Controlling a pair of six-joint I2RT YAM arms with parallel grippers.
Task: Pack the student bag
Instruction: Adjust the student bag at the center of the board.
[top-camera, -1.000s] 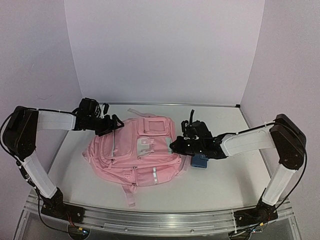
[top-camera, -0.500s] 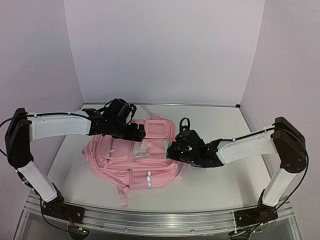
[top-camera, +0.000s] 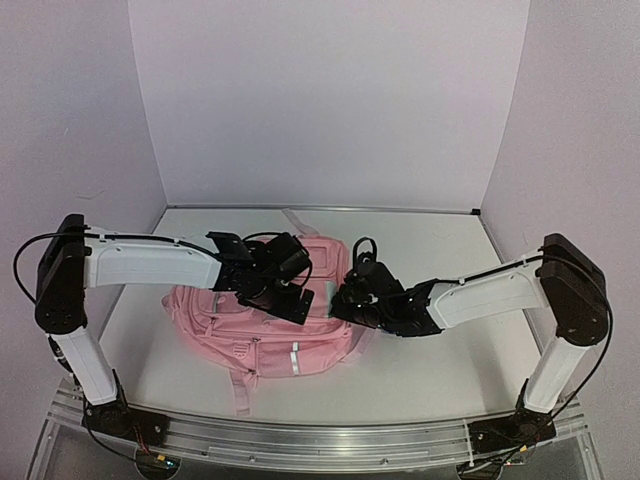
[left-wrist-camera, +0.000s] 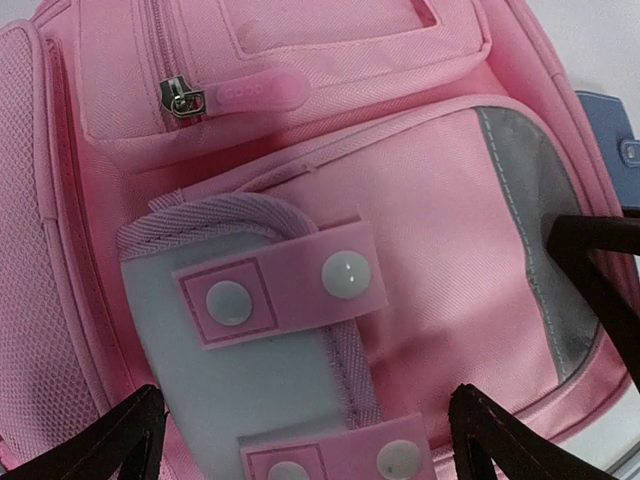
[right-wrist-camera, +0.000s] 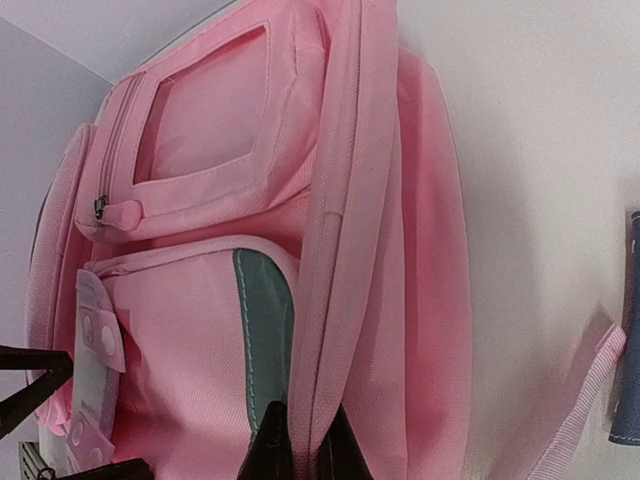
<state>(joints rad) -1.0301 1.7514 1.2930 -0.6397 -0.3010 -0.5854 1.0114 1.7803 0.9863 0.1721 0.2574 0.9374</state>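
The student bag (top-camera: 250, 335) is a pink backpack lying front-up in the middle of the table. My left gripper (top-camera: 292, 296) hangs open just above its front pocket. In the left wrist view the fingers (left-wrist-camera: 128, 438) stand wide apart on either side of the pale grey-green flap with snap tabs (left-wrist-camera: 280, 290). My right gripper (top-camera: 345, 300) is at the bag's right edge. In the right wrist view (right-wrist-camera: 303, 452) it is shut on a raised pink seam ridge (right-wrist-camera: 340, 250) of the bag (right-wrist-camera: 200, 340).
A blue flat object lies on the table right of the bag (right-wrist-camera: 630, 330) and shows in the left wrist view (left-wrist-camera: 605, 120). A loose pink strap (right-wrist-camera: 580, 400) trails near it. White walls close in the back and sides.
My left arm has swung right from the bag's far left corner to above its front pocket. My right gripper has moved left onto the bag's right edge. The bag has shifted slightly nearer.
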